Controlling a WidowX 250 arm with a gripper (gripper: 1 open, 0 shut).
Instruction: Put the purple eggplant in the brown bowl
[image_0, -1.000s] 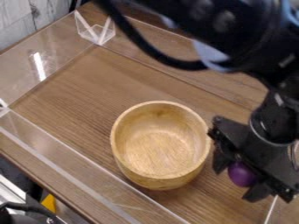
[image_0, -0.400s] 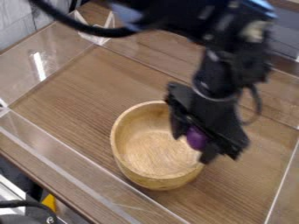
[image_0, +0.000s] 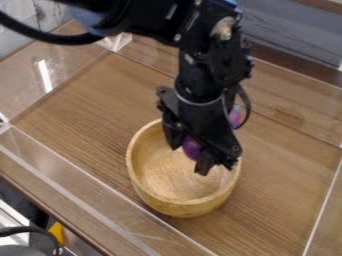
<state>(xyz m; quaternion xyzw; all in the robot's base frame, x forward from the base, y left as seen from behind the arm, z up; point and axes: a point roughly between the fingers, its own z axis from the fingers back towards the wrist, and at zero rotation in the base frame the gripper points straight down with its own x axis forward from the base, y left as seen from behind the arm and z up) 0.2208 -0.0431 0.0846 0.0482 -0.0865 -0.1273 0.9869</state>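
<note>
end effector (image_0: 195, 150) closed around purple eggplant (image_0: 193, 147), above brown bowl (image_0: 178, 209), toward its far right side. bowl sits on table (image_0: 80, 112). step in hand, i judge: lower and release. better to shift little toward bowl middle first, so fingers do not press on rim. go down slowly, keep eggplant inside rim, open gently when low, then lift straight up, without dragging bowl.
</note>
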